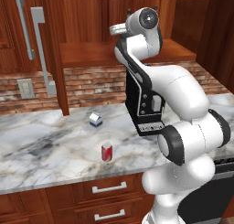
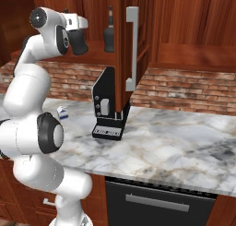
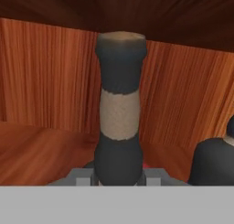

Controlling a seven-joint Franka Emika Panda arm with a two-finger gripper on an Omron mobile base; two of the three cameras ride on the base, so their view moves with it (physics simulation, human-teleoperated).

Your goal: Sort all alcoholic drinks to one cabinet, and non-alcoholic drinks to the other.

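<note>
My gripper [image 2: 79, 31] reaches into the open left cabinet [image 2: 94, 58] and is shut on a dark bottle [image 2: 79, 43]. Whether that bottle rests on the shelf or hangs just above it, I cannot tell. In the hand view its neck with the light band [image 3: 119, 113] rises straight up from between my gripper [image 3: 119, 177]. The other dark bottle [image 2: 109, 33] stands upright on the same shelf, to the right of the held one [image 3: 215, 161]. On the marble counter, the white-and-blue milk carton [image 1: 95, 120] stands behind the red soda can [image 1: 106, 152].
A black coffee machine [image 1: 144, 106] stands on the counter [image 1: 41, 145] under the cabinets. An open cabinet door with a grey bar handle [image 2: 132, 50] hangs between the two cabinet openings. The right cabinet [image 2: 193, 54] shows a bare shelf. Drawers [image 1: 109, 188] run below the counter edge.
</note>
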